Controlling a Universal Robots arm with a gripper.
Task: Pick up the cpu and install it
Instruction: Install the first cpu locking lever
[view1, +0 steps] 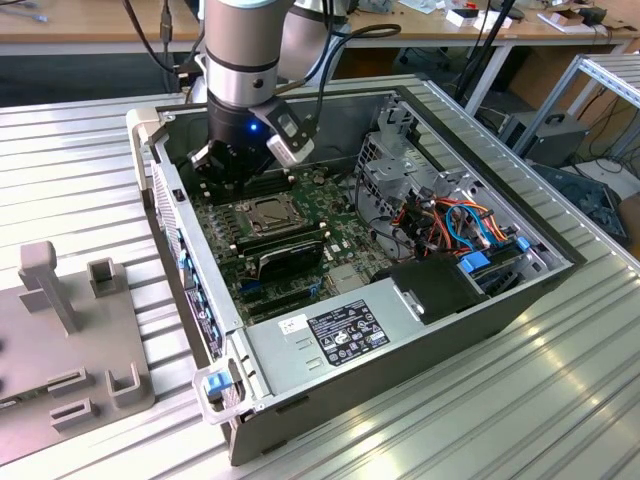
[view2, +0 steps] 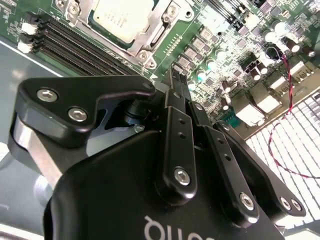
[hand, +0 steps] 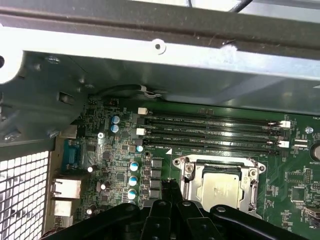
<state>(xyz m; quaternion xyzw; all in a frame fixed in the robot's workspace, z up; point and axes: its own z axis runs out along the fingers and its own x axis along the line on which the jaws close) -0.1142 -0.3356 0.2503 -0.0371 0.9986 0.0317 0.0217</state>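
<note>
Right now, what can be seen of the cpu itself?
The cpu is a thin, flat square chip with a dull silver-grey metal top. It lies level inside the square metal socket frame on the green motherboard, beside the row of long black memory slots. In both wrist views the claw sits just off the frame's edge, shut and holding nothing, not touching the chip.

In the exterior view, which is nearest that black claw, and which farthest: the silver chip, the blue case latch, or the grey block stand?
1. The cpu, just below the gripper.
2. Blue latch, on the case's near corner.
3. Grey stand, at the exterior view's left.
</note>
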